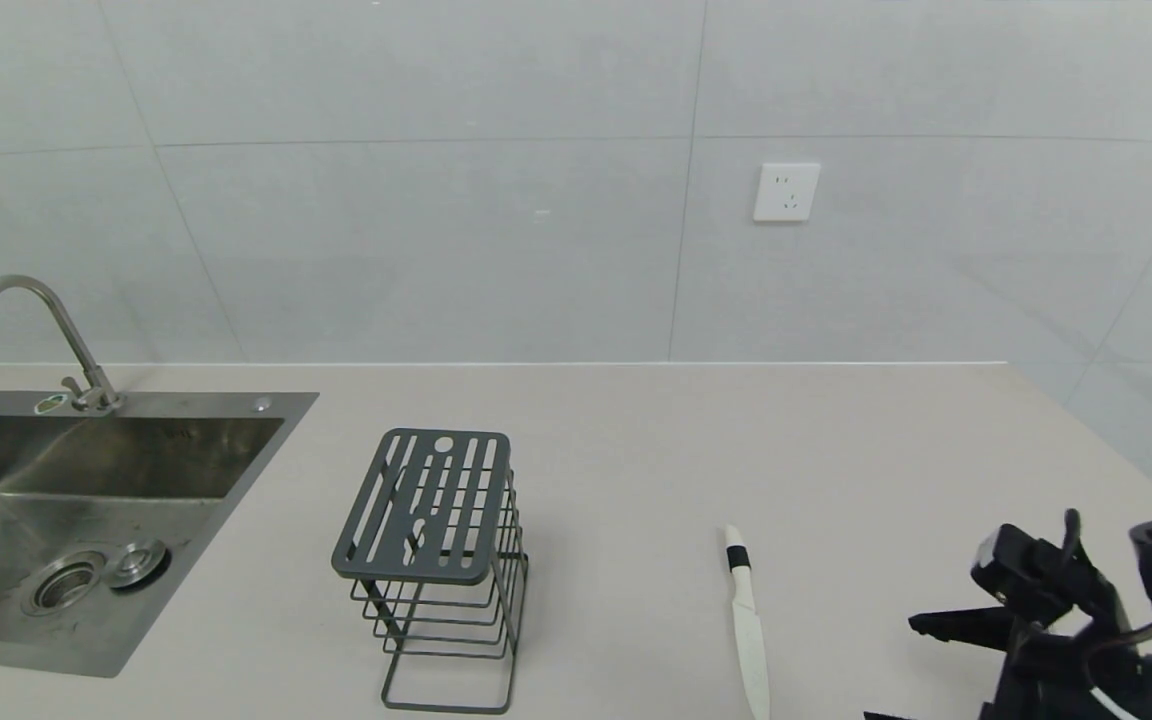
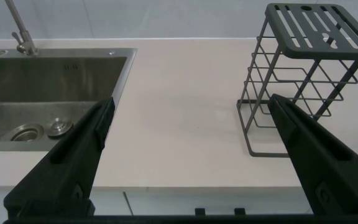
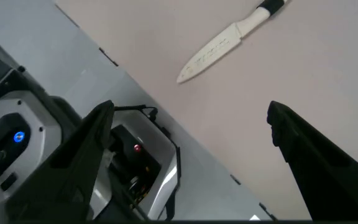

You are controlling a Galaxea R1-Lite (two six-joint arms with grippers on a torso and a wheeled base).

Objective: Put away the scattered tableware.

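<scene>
A white knife (image 1: 746,625) with a black band near its handle lies flat on the pale counter, its tip toward the front edge; the right wrist view shows the knife (image 3: 222,46) too. Left of it stands a dark grey wire knife rack (image 1: 426,560) with a slotted top, nothing in it. My right gripper (image 1: 901,670) hovers open near the counter's front edge, to the right of the knife, holding nothing (image 3: 190,109). My left gripper (image 2: 191,102) is open and empty in front of the counter, between the sink and the rack (image 2: 309,68).
A steel sink (image 1: 236,470) with a drain and a curved faucet (image 1: 36,320) takes up the counter's left end. A wall socket (image 1: 786,192) sits on the tiled wall behind. Bare counter lies between rack and knife and behind them.
</scene>
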